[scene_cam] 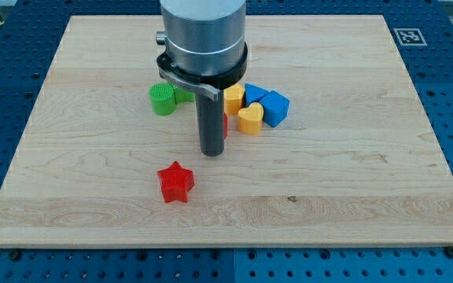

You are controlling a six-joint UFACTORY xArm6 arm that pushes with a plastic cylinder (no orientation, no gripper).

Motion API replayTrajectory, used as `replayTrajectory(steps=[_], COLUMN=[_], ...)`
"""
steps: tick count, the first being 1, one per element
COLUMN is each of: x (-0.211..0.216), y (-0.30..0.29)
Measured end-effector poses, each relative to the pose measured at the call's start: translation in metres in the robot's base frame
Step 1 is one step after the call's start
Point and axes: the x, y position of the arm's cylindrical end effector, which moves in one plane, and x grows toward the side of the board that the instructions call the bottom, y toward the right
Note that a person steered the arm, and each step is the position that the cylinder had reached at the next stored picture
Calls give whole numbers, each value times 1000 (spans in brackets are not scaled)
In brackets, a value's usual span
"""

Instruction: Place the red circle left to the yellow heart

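Observation:
The yellow heart [249, 119] lies near the board's middle, right of my rod. Only a thin red sliver of the red circle [225, 123] shows, between the rod and the heart, on the heart's left; the rod hides the remainder of it. My tip [212, 152] rests on the board just below and left of that sliver, touching or almost touching it. The arm's grey body covers the board above.
A red star [176, 182] lies below and left of the tip. A green round block [163, 100] sits left of the rod. A yellow block [233, 98] and two blue blocks [274, 108] cluster above the heart on the wooden board [368, 173].

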Motion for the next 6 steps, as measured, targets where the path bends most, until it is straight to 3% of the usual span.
replayTrajectory(steps=[2, 4, 6], x=[-3, 5, -33], y=[-33, 31, 7])
